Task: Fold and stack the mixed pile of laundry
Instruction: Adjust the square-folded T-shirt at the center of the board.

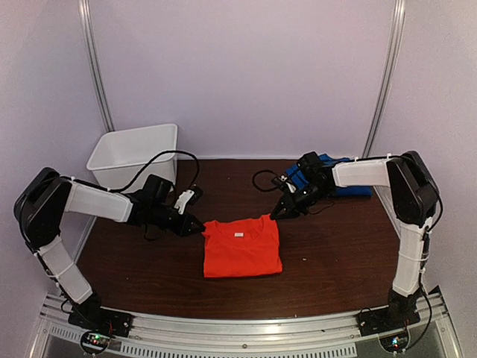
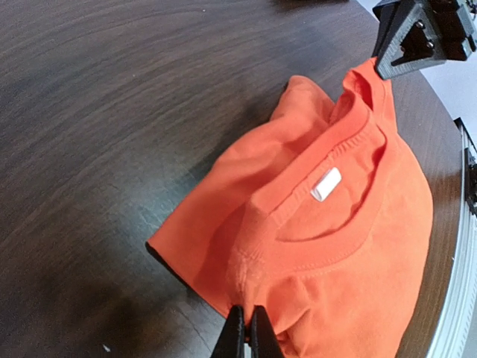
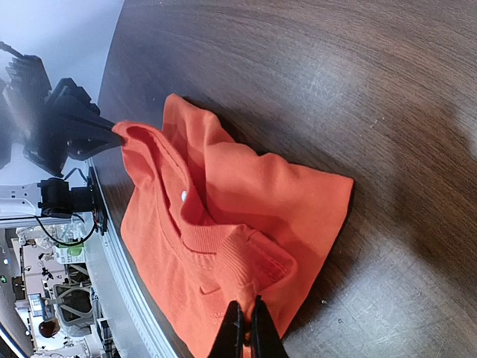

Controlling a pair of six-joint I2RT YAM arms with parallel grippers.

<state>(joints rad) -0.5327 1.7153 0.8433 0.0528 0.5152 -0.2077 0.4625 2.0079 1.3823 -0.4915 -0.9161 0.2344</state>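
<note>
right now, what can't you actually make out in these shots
The blue garment: top view, the right arm lies across it, so its fold cannot be judged; absent from both wrist views.
The neck label: left wrist view, any print is too small to read.
The orange T-shirt: its own top layer hides whatever is folded beneath, in every view.

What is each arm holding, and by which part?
The orange T-shirt: left gripper pinches one shoulder beside the collar, right gripper the other shoulder.

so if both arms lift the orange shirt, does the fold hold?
Probably not: the orange T-shirt looks floppy, wrinkling where the left gripper and right gripper pinch it. Thin cloth, so likely light; folded layers would probably hang open.
</note>
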